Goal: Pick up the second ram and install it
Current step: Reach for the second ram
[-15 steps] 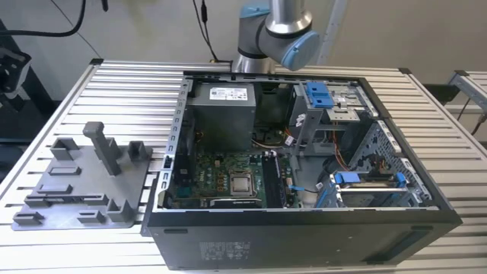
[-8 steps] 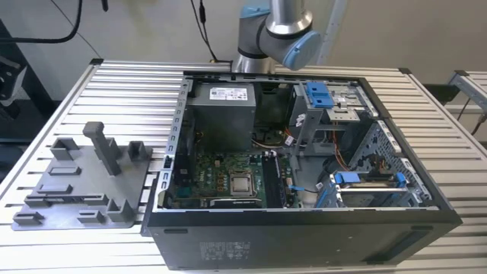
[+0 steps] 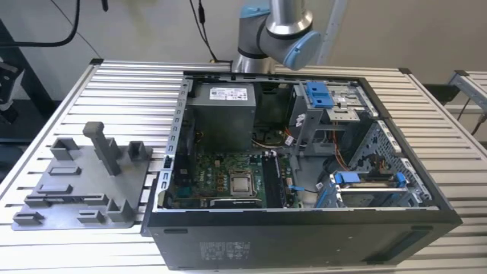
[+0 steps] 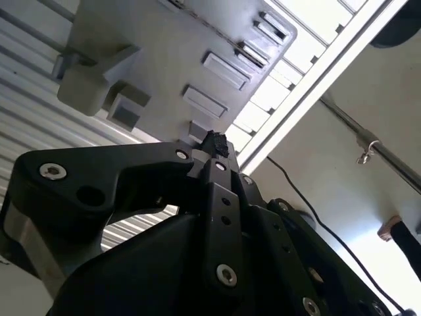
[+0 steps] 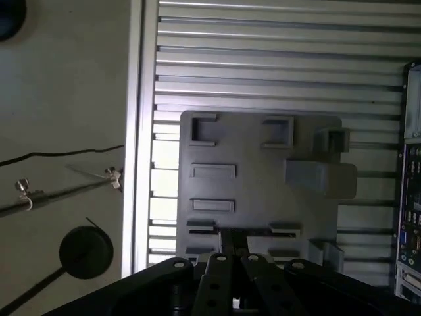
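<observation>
My gripper (image 5: pixel 235 245) hangs high above the grey fixture plate (image 5: pixel 263 184), which lies on the slatted table beside the open computer case (image 3: pixel 304 171). Its black fingers are pressed together with nothing between them, and the toothed tip (image 4: pixel 214 141) points down at the near edge of the plate (image 4: pixel 164 59). A thin dark strip (image 5: pixel 243 232) sits in a long slot of the plate right under the fingertips, also seen as a dark strip (image 3: pixel 76 198) from outside. I cannot tell whether it is the second ram or a bare slot.
The plate (image 3: pixel 84 171) carries upright posts, the tallest being a grey post (image 3: pixel 102 145). Inside the case lie the motherboard (image 3: pixel 228 177), blue drive-bay latches (image 3: pixel 320 94) and a power supply (image 3: pixel 220 114). The arm's base (image 3: pixel 274 34) stands behind the case. A cable and a metal rod (image 5: pixel 59 191) run past the table edge.
</observation>
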Tool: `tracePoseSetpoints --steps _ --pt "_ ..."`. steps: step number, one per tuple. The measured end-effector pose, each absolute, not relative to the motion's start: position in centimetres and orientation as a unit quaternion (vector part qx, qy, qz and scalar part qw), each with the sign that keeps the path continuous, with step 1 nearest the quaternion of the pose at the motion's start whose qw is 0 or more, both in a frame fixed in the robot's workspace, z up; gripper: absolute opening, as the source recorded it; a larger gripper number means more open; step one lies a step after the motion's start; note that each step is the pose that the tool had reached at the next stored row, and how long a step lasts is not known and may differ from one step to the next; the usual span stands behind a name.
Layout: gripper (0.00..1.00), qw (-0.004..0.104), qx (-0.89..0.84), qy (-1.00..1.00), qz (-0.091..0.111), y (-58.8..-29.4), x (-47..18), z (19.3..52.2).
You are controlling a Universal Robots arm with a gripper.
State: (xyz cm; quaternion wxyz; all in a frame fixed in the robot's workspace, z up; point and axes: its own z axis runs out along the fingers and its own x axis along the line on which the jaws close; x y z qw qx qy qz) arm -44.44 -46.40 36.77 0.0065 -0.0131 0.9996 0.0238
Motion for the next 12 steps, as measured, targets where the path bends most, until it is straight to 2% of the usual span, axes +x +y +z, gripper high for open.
tracePoseSetpoints --steps 12 --pt "0.11 0.006 -0.026 0.999 0.024 -46.41 -44.44 36.75"
